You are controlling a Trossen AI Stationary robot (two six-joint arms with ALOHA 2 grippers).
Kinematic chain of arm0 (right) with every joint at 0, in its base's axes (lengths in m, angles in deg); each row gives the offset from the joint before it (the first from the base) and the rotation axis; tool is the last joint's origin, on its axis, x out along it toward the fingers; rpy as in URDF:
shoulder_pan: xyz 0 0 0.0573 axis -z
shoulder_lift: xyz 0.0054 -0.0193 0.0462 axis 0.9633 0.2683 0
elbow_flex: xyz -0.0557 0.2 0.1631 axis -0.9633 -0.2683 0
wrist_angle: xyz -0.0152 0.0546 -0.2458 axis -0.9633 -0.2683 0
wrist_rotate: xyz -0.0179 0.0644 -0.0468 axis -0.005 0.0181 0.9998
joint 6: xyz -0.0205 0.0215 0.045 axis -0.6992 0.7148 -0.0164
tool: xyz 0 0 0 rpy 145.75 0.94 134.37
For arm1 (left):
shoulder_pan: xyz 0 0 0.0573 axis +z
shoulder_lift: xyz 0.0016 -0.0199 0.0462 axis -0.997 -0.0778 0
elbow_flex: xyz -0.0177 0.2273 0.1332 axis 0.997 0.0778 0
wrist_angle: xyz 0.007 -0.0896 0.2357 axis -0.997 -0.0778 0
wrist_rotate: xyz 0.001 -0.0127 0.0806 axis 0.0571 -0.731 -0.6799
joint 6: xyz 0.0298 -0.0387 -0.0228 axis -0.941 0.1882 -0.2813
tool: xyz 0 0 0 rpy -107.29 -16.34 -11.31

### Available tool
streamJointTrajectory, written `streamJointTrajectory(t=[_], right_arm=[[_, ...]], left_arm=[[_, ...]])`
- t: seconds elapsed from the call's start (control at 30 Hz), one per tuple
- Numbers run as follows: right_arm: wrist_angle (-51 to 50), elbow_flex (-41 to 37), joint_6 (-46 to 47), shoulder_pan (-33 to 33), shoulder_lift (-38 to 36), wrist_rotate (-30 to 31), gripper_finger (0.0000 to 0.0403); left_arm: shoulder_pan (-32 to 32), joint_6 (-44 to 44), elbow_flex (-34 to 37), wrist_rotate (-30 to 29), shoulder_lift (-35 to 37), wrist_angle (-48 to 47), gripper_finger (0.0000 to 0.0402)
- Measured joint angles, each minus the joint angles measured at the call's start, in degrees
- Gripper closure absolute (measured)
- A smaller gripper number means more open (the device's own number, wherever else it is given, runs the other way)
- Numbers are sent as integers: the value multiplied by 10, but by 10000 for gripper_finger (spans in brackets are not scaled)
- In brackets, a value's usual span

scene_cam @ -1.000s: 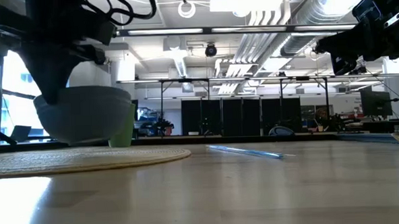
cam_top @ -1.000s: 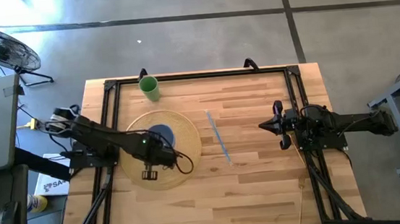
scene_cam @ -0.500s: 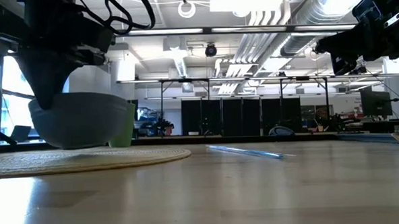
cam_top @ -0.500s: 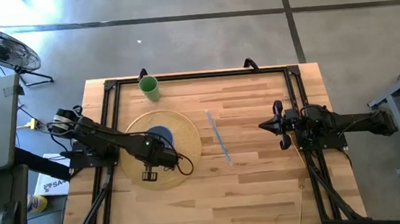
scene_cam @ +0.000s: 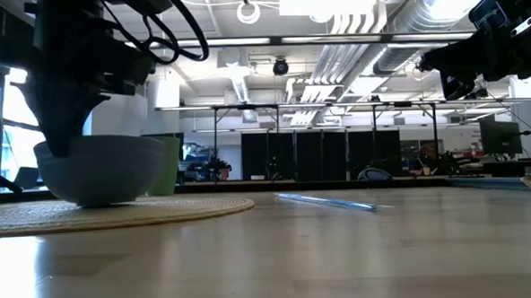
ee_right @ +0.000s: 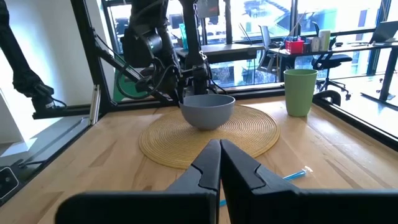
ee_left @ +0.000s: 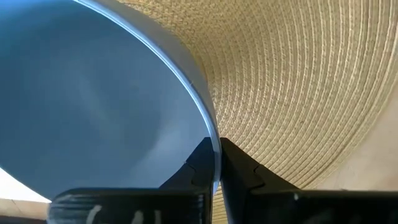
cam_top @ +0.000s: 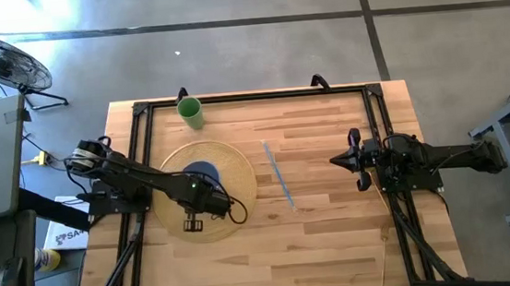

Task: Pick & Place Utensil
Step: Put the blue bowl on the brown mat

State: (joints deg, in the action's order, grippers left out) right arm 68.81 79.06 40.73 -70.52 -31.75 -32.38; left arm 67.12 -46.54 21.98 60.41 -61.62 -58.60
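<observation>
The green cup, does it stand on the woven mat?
No, the green cup stands on bare wood near the table's far edge, apart from the woven mat.

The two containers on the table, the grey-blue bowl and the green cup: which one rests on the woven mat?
The grey-blue bowl does; it sits on the round woven straw mat, its rim pinched by the left gripper. The green plastic cup stands apart on bare wood.

Left tool (cam_top: 195,224) over woven mat (cam_top: 229,168) beside blue bowl (cam_top: 206,171); blue utensil (cam_top: 277,174) right of mat; green cup (cam_top: 190,112) far-left on surface (cam_top: 328,238).
</observation>
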Motion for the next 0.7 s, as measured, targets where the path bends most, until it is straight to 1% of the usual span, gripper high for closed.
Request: streamJointTrajectory(t=[0.33,0.53,0.7], right_arm=[[0,0,0,0,0,0,402],[0,0,0,0,0,0,402],[0,0,0,0,0,0,402]], left_arm=[[0,12,0,-2,0,-2,339],[0,20,-5,-5,3,-4,331],[-8,26,-39,-15,13,-9,330]])
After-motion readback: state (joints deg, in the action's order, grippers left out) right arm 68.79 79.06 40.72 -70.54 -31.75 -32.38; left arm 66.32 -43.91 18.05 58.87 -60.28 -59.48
